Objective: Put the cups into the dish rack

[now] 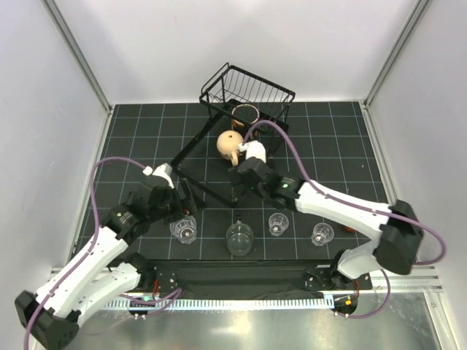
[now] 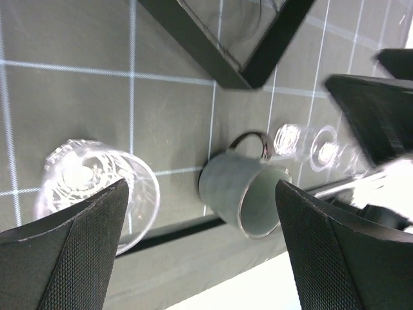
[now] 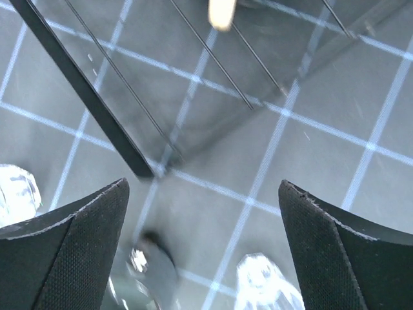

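Observation:
The dish rack [image 1: 252, 91] stands at the back, its flat lower frame [image 1: 191, 149] reaching forward and left. A round beige teapot [image 1: 229, 143] sits on that frame, and a brown-rimmed cup [image 1: 245, 113] is in the basket. Clear glasses [image 1: 183, 230] [image 1: 278, 224] [image 1: 322, 234] and a grey mug [image 1: 239, 239] stand in a front row. My left gripper [image 1: 187, 202] hangs open above the leftmost glass [image 2: 97, 187] and the grey mug [image 2: 248, 197]. My right gripper [image 1: 237, 188] is open just in front of the beige teapot, holding nothing. Below the right gripper [image 3: 203, 187] lie the frame's corner [image 3: 84, 90] and a glass [image 3: 264, 284].
A small red-orange cup [image 1: 350, 227] shows partly behind the right forearm. The right arm [image 2: 381, 110] shows at the right of the left wrist view. White walls close the black gridded mat [image 1: 328, 138] on three sides.

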Action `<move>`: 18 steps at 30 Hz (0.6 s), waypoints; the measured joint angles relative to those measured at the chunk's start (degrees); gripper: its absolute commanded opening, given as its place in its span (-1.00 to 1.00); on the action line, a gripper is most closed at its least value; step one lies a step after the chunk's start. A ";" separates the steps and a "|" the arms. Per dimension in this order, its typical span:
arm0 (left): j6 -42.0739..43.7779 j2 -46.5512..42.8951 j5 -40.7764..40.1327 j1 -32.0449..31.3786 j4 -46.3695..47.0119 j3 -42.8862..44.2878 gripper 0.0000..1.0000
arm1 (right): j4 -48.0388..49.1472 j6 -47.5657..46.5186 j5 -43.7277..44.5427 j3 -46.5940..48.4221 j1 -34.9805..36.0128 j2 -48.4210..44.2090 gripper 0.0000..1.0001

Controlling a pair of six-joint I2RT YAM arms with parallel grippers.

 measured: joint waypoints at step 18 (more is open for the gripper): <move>-5.97 22.80 -24.22 -34.07 1.60 6.40 0.67 | -13.33 3.78 -4.09 -16.83 -0.17 -37.22 1.00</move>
